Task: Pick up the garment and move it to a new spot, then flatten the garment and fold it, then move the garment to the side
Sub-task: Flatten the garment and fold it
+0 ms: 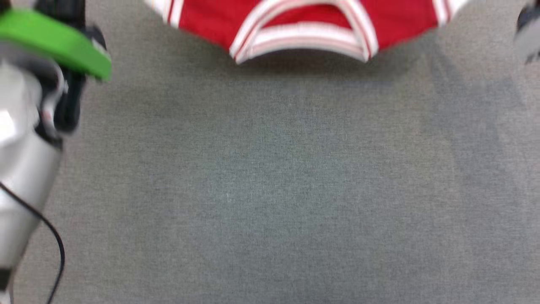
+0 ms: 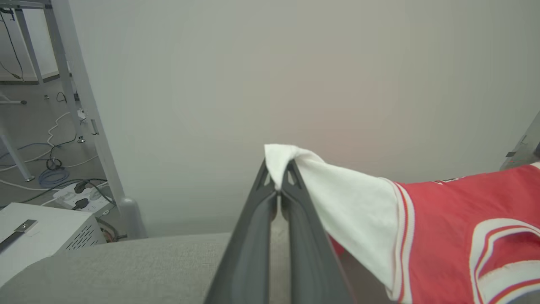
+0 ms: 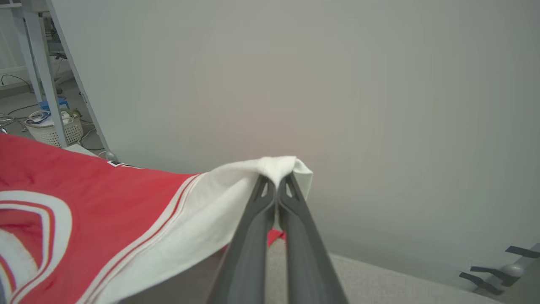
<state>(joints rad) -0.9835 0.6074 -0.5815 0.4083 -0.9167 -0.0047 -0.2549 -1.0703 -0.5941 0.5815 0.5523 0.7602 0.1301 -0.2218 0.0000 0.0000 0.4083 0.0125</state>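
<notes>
The garment (image 1: 303, 25) is a red T-shirt with white sleeves and red-and-white striped collar trim. It hangs at the top edge of the head view, collar downward, above the grey table (image 1: 270, 190). In the left wrist view my left gripper (image 2: 278, 185) is shut on the white sleeve (image 2: 350, 202) of the garment (image 2: 464, 219). In the right wrist view my right gripper (image 3: 276, 190) is shut on the other white sleeve (image 3: 211, 215) of the garment (image 3: 84, 194). The shirt stretches between both grippers, lifted off the table.
My pale left forearm with a green band (image 1: 55, 42) and a black cable fills the head view's left side. A plain grey wall (image 2: 274, 84) stands behind the table. Table legs, floor cables and a white box (image 2: 42, 228) lie beyond the edge; a basket (image 3: 52, 128) sits on the floor.
</notes>
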